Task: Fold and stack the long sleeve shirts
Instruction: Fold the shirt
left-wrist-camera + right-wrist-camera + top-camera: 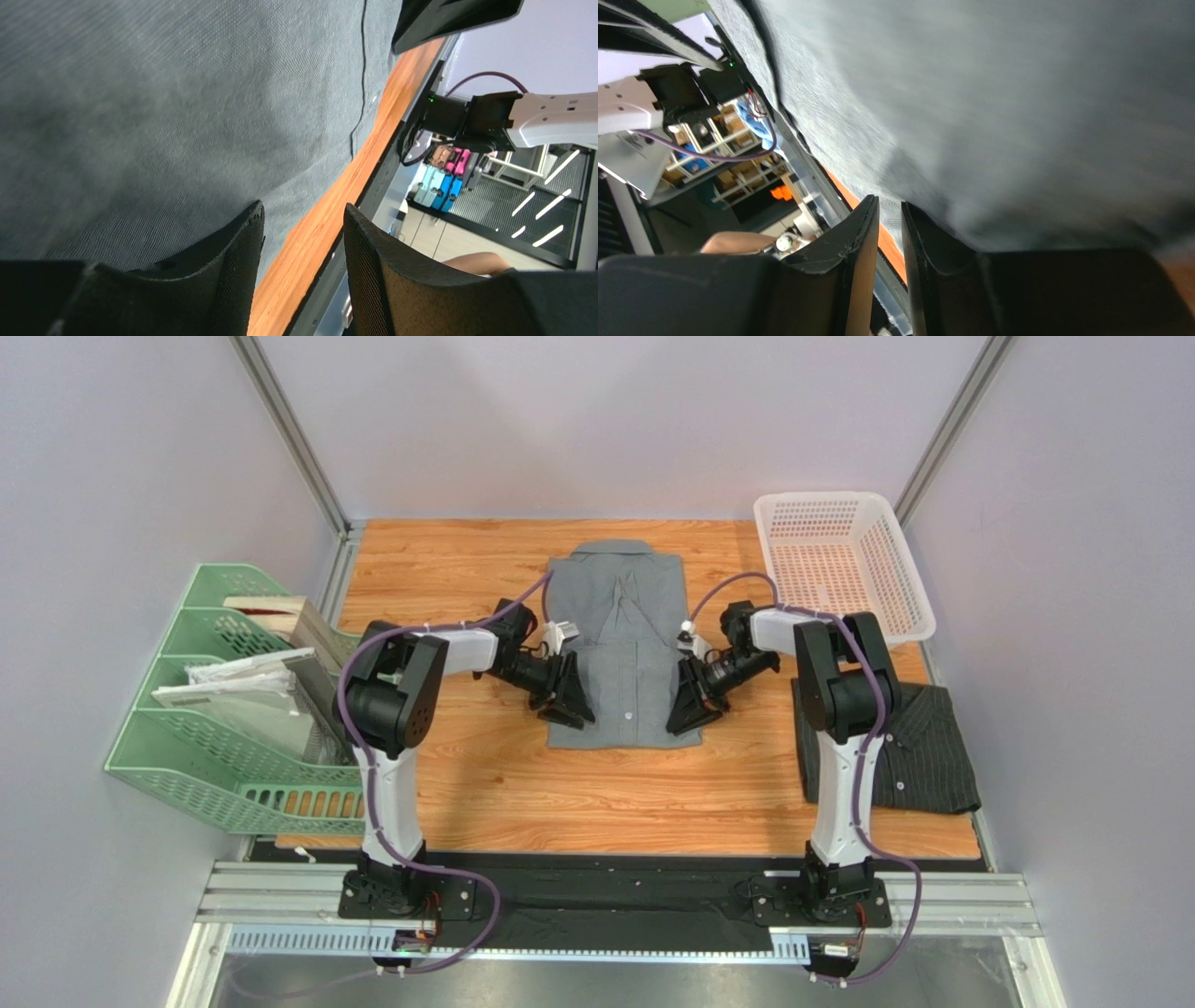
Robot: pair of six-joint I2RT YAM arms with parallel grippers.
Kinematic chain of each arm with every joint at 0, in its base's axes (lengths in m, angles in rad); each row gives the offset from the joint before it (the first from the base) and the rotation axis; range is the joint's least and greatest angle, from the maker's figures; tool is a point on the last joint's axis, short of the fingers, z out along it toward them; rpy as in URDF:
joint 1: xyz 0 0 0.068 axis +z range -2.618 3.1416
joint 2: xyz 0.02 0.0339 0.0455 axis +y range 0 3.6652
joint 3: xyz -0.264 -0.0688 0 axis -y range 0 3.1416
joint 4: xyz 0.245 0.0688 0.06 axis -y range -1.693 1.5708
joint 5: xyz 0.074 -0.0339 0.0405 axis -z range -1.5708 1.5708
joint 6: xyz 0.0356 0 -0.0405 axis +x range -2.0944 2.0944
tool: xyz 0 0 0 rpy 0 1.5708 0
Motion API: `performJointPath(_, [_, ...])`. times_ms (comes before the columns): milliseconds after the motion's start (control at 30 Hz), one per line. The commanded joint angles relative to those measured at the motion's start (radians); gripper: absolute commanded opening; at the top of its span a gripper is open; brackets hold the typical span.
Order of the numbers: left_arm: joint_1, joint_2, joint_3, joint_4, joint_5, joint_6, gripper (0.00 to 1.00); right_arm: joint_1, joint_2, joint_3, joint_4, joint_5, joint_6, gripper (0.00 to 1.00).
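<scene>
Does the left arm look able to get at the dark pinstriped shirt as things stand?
Probably not. The dark pinstriped shirt lies at the table's right side, past the right arm, which stands between them. The left gripper is at the grey shirt's left edge, well away.

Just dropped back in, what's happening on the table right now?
Both arms are at the grey shirt, which lies back-up in the middle of the table as a narrow rectangle, collar at the far end. The left gripper sits open at its near left edge. The right gripper is at the near right edge, jaws almost closed, grip unclear. The dark pinstriped shirt lies folded at the right.
</scene>
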Motion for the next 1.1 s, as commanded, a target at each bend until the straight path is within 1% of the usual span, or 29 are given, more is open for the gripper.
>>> performJointPath(0, [0.006,-0.019,0.008,-0.102,-0.028,0.09,0.53,-0.019,-0.059,0.007,-0.036,0.041,-0.017,0.31])
performJointPath(33, [0.008,-0.038,0.016,-0.11,-0.015,0.151,0.53,-0.019,-0.084,0.019,-0.058,0.021,-0.046,0.32])
performJointPath(67, [0.006,-0.095,0.019,-0.111,0.001,0.183,0.54,-0.021,-0.111,0.028,-0.09,-0.026,-0.055,0.34])
performJointPath(100, [0.005,-0.129,0.024,-0.111,0.005,0.214,0.55,-0.025,-0.175,0.053,-0.095,-0.051,-0.058,0.37])
performJointPath(133, [0.0,-0.163,0.042,-0.117,0.003,0.288,0.56,-0.03,-0.2,0.065,-0.093,-0.066,-0.051,0.39])
performJointPath(167, [-0.009,-0.221,0.057,-0.131,-0.027,0.335,0.57,-0.034,-0.222,0.083,-0.092,-0.054,-0.048,0.39])
performJointPath(200, [-0.038,-0.248,0.073,-0.158,-0.059,0.375,0.58,-0.039,-0.234,0.106,-0.089,-0.025,-0.046,0.4])
performJointPath(233, [-0.057,-0.268,0.1,-0.168,-0.09,0.463,0.59,-0.044,-0.248,0.146,-0.082,0.01,-0.035,0.39])
performJointPath(267, [-0.077,-0.301,0.109,-0.171,-0.151,0.507,0.6,-0.053,-0.251,0.16,-0.048,0.092,-0.023,0.39])
performJointPath(300, [-0.127,-0.318,0.113,-0.15,-0.197,0.547,0.61,-0.054,-0.25,0.171,-0.027,0.148,-0.012,0.38])
performJointPath(333, [-0.156,-0.329,0.103,-0.13,-0.246,0.629,0.62,-0.056,-0.244,0.192,-0.011,0.2,-0.005,0.38])
performJointPath(367, [-0.185,-0.341,0.1,-0.11,-0.317,0.677,0.62,-0.056,-0.224,0.202,0.014,0.27,0.0,0.38])
performJointPath(400, [-0.245,-0.34,0.096,-0.063,-0.348,0.721,0.62,-0.056,-0.207,0.211,0.026,0.298,0.011,0.38])
performJointPath(433, [-0.273,-0.335,0.091,-0.036,-0.371,0.796,0.62,-0.056,-0.19,0.225,0.033,0.318,0.015,0.38])
performJointPath(500, [-0.349,-0.299,0.108,0.013,-0.419,0.876,0.62,-0.054,-0.126,0.278,0.037,0.352,0.032,0.37])
performJointPath(567, [-0.394,-0.242,0.155,0.025,-0.461,0.898,0.63,-0.054,-0.07,0.329,0.039,0.369,0.037,0.39])
performJointPath(600, [-0.434,-0.222,0.178,0.022,-0.474,0.903,0.63,-0.054,-0.059,0.343,0.039,0.372,0.04,0.4])
performJointPath(633, [-0.449,-0.187,0.223,0.019,-0.486,0.903,0.64,-0.054,-0.046,0.353,0.045,0.371,0.045,0.41])
performJointPath(733, [-0.505,-0.127,0.284,0.004,-0.526,0.923,0.67,-0.054,-0.01,0.39,0.046,0.362,0.058,0.43])
performJointPath(800, [-0.534,-0.095,0.318,-0.025,-0.555,0.935,0.67,-0.054,-0.004,0.395,0.048,0.343,0.063,0.43])
performJointPath(933, [-0.558,0.0,0.415,-0.099,-0.569,0.937,0.65,-0.054,-0.016,0.378,0.034,0.314,0.072,0.42])
performJointPath(1067, [-0.575,0.053,0.438,-0.145,-0.607,0.944,0.66,-0.054,-0.023,0.364,0.034,0.319,0.063,0.43])
